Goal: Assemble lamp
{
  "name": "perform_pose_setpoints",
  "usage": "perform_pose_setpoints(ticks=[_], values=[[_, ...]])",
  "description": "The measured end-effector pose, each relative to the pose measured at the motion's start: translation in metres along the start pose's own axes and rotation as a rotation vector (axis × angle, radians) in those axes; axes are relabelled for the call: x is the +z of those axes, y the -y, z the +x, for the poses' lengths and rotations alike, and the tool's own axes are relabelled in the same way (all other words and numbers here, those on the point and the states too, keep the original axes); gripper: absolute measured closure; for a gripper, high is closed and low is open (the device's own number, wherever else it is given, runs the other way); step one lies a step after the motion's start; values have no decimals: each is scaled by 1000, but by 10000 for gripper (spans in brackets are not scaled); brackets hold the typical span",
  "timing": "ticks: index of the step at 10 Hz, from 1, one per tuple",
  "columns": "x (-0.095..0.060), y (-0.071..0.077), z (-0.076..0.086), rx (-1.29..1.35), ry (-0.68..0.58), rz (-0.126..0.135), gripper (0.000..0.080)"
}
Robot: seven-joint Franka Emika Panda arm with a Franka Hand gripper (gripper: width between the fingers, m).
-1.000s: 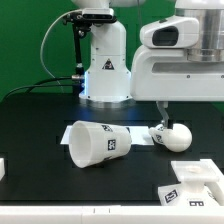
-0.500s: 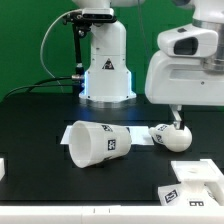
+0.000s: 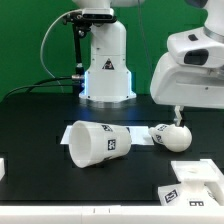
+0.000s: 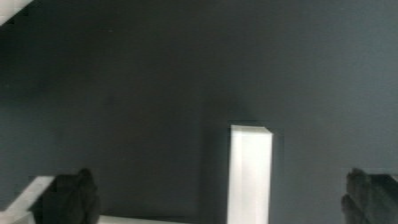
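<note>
The tapered white shade (image 3: 97, 143) lies on its side on the black table, open mouth toward the exterior view's left. The ball-headed bulb (image 3: 172, 137) lies to its right. The square stepped base (image 3: 197, 180) sits at the front right. My gripper (image 3: 177, 114) hangs to the right of the bulb, mostly hidden by the white arm housing. In the wrist view the gripper (image 4: 222, 202) is open, its dark fingertips (image 4: 71, 200) far apart and nothing held. A narrow white strip (image 4: 253, 175) lies on the dark table between them; I cannot tell what it is.
The large white robot pedestal (image 3: 105, 65) with a triangle logo stands at the back, with cables beside it. A small white tagged piece (image 3: 3, 167) lies at the left edge. A flat white piece (image 3: 141, 139) lies between shade and bulb.
The arm has moved toward the exterior view's right and a little down. Shade, bulb and base have not moved.
</note>
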State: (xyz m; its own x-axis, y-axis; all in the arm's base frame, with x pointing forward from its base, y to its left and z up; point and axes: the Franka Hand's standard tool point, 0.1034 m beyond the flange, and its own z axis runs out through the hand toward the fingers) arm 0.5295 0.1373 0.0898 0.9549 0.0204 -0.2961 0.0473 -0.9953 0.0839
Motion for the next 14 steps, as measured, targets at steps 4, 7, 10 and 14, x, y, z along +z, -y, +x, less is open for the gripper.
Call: perform_pose_setpoints(ticks=[4,7,10,14], values=[[28,-2,-55,100,378,-35,101],[29,-6,-49,125,464,-58,101],[45,12,-50,-83,495,-34,101],[47,14,-52,-89,500,-36,101]])
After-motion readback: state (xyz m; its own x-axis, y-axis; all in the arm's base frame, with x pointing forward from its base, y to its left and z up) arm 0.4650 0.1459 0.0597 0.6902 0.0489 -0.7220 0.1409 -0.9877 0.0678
